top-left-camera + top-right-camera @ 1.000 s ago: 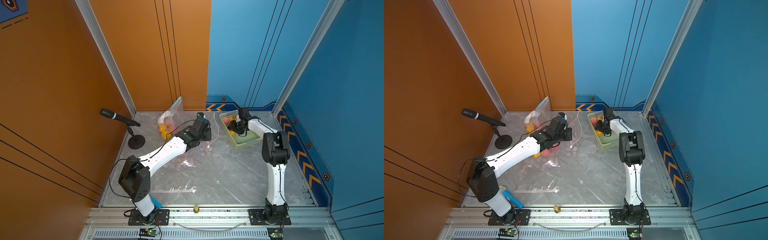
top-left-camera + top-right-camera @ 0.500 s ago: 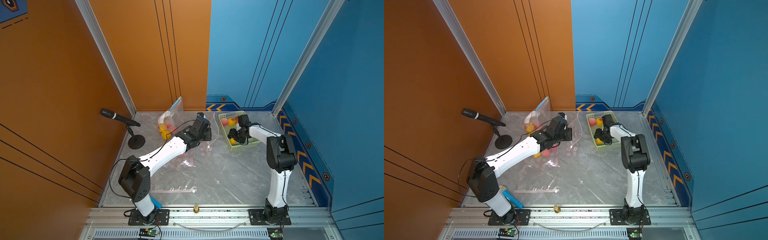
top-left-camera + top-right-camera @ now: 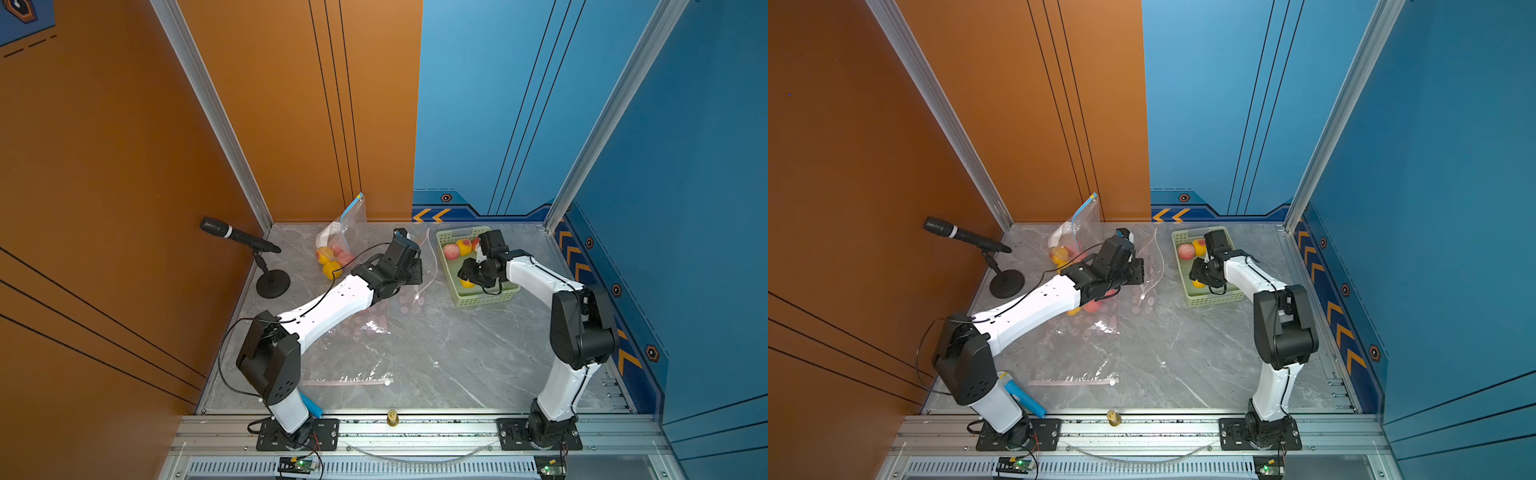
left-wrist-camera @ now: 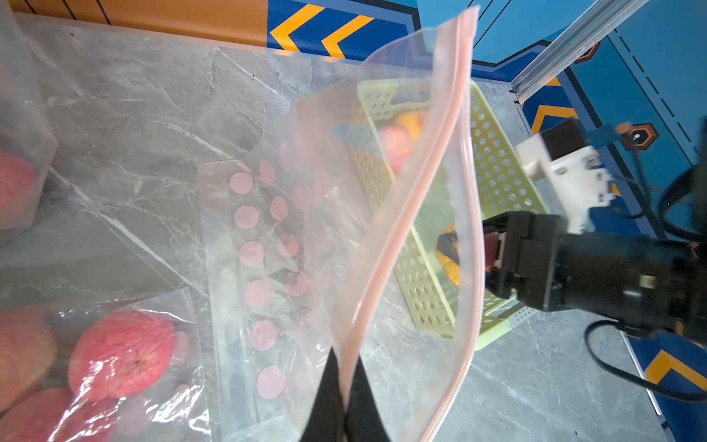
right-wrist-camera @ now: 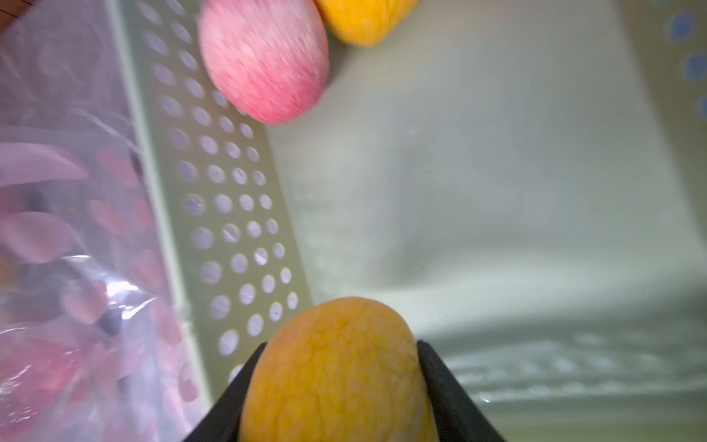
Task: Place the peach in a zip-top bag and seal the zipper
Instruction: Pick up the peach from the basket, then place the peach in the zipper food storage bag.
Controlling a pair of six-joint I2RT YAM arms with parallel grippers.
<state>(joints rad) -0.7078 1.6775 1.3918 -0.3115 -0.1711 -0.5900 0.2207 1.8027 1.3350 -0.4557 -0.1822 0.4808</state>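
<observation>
The left gripper (image 4: 344, 369) is pinched tight on the bag (image 4: 401, 214) rim, holding its mouth open beside the basket (image 5: 214, 199). The right gripper (image 5: 340, 346) clamps the peach (image 5: 336, 382) inside the basket, perhaps just clear of its floor; blur hides that.

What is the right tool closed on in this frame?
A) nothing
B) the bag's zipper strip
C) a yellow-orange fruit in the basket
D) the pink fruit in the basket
C: in the right wrist view the right tool pinches the yellow-orange fruit from both sides within the green basket, while the pink fruit lies apart.
</observation>
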